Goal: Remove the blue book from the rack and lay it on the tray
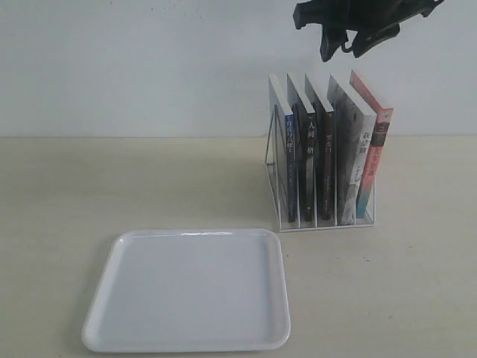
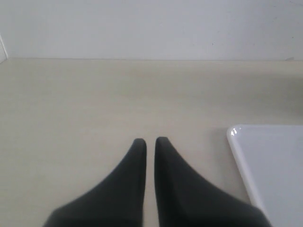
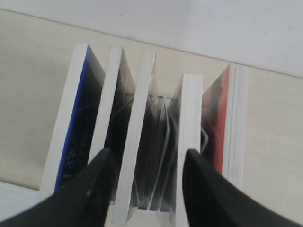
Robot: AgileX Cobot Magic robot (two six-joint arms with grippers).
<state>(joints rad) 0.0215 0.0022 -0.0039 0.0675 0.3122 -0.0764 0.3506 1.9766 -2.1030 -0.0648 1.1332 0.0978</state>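
Observation:
The blue book stands upright in the leftmost slot of the white wire rack; seen from above in the right wrist view, the blue book shows its white page edge and blue cover. My right gripper hangs open above the rack, over the middle books, touching none; in its own view the right gripper straddles the third book. The white tray lies flat in front of the rack, to the left. My left gripper is shut, low over the bare table beside the tray corner.
Two black-spined books, a thick white-edged book and a red-orange book fill the other slots. A pale wall rises behind the beige table.

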